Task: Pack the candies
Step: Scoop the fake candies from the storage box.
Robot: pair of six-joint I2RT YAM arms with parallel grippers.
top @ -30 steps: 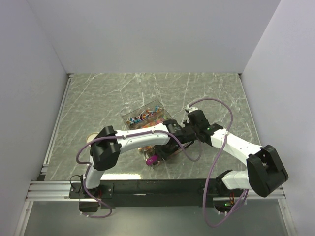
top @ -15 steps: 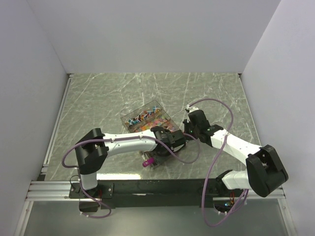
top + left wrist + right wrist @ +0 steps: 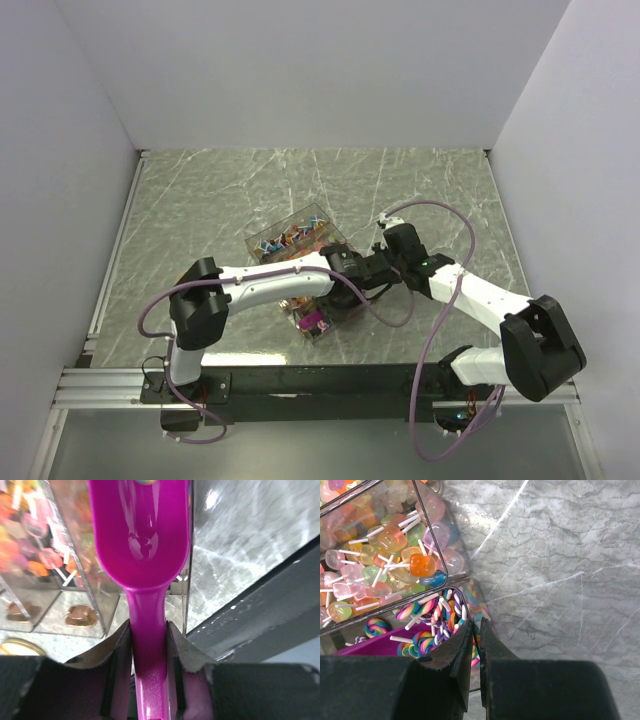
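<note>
Candies (image 3: pixel 422 609): striped ones on sticks, heaped just ahead of right gripper (image 3: pixel 476 636); sticks lie every way, no shared axis. Since half a second ago the scoop (image 3: pixel 142 545) has slid slightly rightward under them. Its bowl is mostly bare, so likely another pass. Scoop runs straight out from left gripper (image 3: pixel 148 641), which is clamped on its handle; right fingers pinch box (image 3: pixel 460 600) wall

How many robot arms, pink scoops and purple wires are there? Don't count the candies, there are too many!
Robot arms: 2, the left arm and the right arm
Pink scoop: 1
Purple wires: 2, the left wire and the right wire
Total: 5
</note>
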